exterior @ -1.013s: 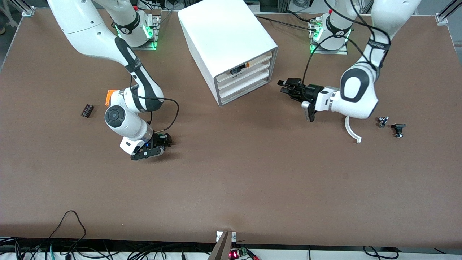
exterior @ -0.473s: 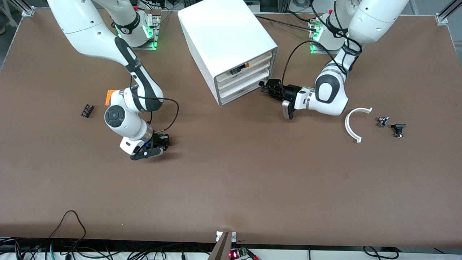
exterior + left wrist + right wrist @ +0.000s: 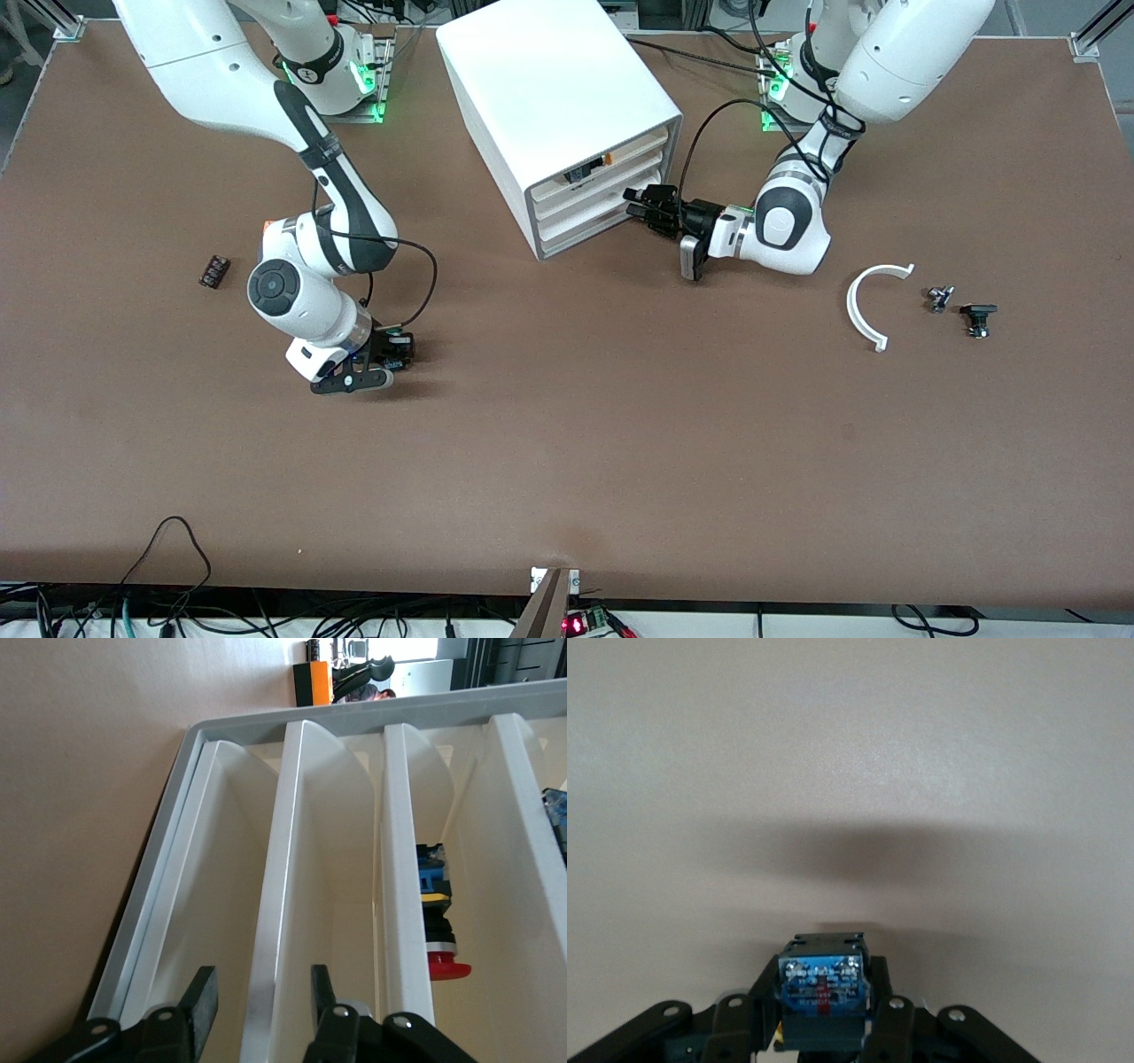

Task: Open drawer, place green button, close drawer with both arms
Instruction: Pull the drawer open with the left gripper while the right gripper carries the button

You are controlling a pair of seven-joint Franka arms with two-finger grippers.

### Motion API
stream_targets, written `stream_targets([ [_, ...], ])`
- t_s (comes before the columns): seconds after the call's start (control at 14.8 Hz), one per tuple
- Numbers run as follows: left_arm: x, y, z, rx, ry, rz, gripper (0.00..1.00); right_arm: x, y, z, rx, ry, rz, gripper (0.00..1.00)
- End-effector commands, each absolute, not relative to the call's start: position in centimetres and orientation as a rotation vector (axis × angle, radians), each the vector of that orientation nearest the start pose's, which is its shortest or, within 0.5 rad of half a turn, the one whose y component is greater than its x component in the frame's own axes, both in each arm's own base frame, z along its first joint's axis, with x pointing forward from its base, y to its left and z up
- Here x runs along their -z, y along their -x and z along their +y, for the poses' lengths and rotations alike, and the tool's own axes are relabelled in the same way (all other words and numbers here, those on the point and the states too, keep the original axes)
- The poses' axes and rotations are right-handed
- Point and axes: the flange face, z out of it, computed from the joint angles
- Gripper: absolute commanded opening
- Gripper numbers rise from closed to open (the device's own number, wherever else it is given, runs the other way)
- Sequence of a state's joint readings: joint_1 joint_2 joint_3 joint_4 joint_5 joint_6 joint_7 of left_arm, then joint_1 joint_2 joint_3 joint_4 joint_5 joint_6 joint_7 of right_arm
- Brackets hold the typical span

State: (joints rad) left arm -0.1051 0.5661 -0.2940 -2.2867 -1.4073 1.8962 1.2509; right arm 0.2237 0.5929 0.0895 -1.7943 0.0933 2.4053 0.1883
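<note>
The white cabinet (image 3: pixel 558 80) stands at the back middle of the table with its four drawers shut. My left gripper (image 3: pixel 640 206) is at the cabinet's front. In the left wrist view it (image 3: pixel 263 1001) is open, with one finger on each side of the front lip of the second drawer (image 3: pixel 283 859) from the bottom, which also shows in the front view (image 3: pixel 602 190). My right gripper (image 3: pixel 397 347) is low over the table toward the right arm's end. It (image 3: pixel 822 997) is shut on the button (image 3: pixel 822 979), whose black body and blue label show. The green cap is hidden.
The second drawer from the top holds a part with a red cap (image 3: pixel 440 939). A small black part (image 3: pixel 213 270) lies toward the right arm's end. A white curved piece (image 3: pixel 868 306) and two small black parts (image 3: pixel 939 297) (image 3: pixel 977 317) lie toward the left arm's end.
My left arm has swung in from over the white curved piece to the cabinet's front, and its open gripper now straddles the lip of the second drawer from the bottom. My right gripper has shifted slightly with the button.
</note>
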Motion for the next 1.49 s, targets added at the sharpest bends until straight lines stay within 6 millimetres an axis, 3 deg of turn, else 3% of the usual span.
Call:
stream_targets([
  [0.0,-11.4,-37.4,-26.9,0.26,-1.715,-0.353,0.35,-26.7,-64.3,21.6,-0.123,3.023,0.174,0.0],
  [0.14,-11.3,-37.2,-26.8,0.263,-1.716,-0.349,0.04,-29.3,-65.3,22.1,-0.197,3.025,0.298,0.0],
  [0.2,-11.3,-37.3,-26.7,0.263,-1.716,-0.346,0.0,-30.3,-65.7,22.3,-0.221,3.02,0.36,0.0],
  [0.41,-11.5,-38.6,-25.8,0.244,-1.73,-0.324,0.0,-32.3,-66.0,22.9,-0.25,3.001,0.584,0.0],
  [0.68,-11.8,-42.2,-23.8,0.204,-1.77,-0.297,0.0,-36.0,-65.9,26.5,-0.23,2.962,0.798,0.0],
  [1.01,-11.5,-49.1,-18.8,0.143,-1.876,-0.351,0.0,-39.6,-64.8,31.8,-0.169,2.883,0.992,0.0],
  [1.35,-10.5,-51.2,-17.3,0.132,-1.9,-0.353,0.0,-42.0,-62.8,38.7,-0.073,2.811,1.136,0.0],
  [1.42,-10.6,-51.2,-17.3,0.133,-1.901,-0.356,0.33,-41.9,-62.2,40.2,-0.053,2.809,1.156,0.0],
])
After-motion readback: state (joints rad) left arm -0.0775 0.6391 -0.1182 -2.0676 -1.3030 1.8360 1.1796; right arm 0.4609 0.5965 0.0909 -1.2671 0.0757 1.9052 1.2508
